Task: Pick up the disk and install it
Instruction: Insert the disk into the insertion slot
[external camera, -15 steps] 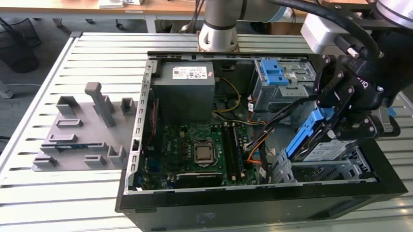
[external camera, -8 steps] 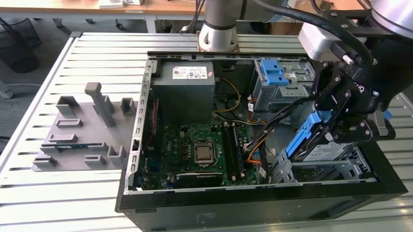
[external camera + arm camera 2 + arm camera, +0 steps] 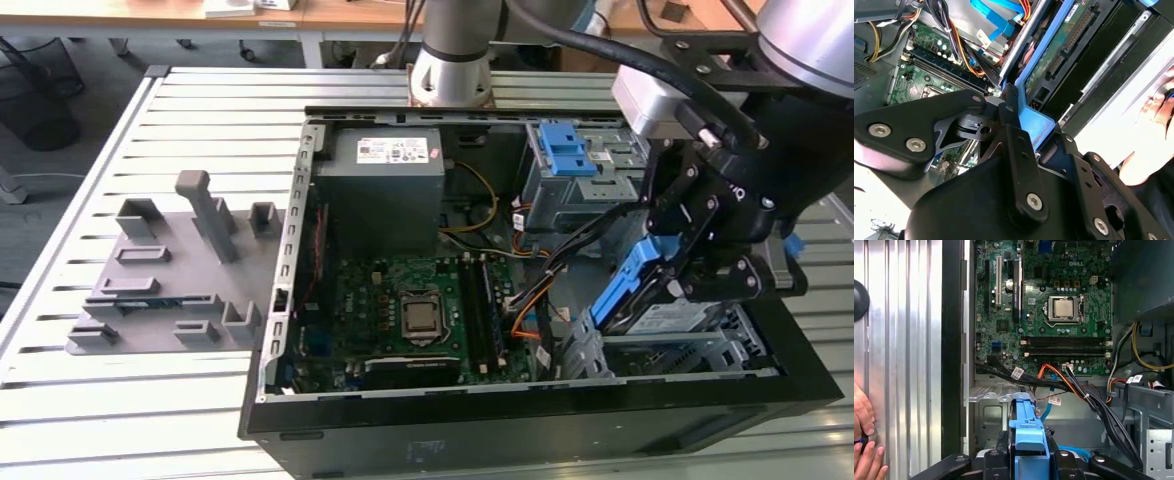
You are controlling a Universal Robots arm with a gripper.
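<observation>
Clamping the disk (image 3: 661, 318) in the gripper (image 3: 707, 275), tilted over the bay (image 3: 694, 352) just beneath: picked up, not yet seated.

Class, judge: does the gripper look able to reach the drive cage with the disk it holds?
Likely yes: the gripper, shut on the disk, hangs just above the open top of the drive cage, and the cables lie beside it, not across.

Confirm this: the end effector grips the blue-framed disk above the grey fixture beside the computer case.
Wrong place. In the exterior view the end effector grips the disk above the drive bay inside the computer case; the grey fixture stands outside it, at that view's left.
</observation>
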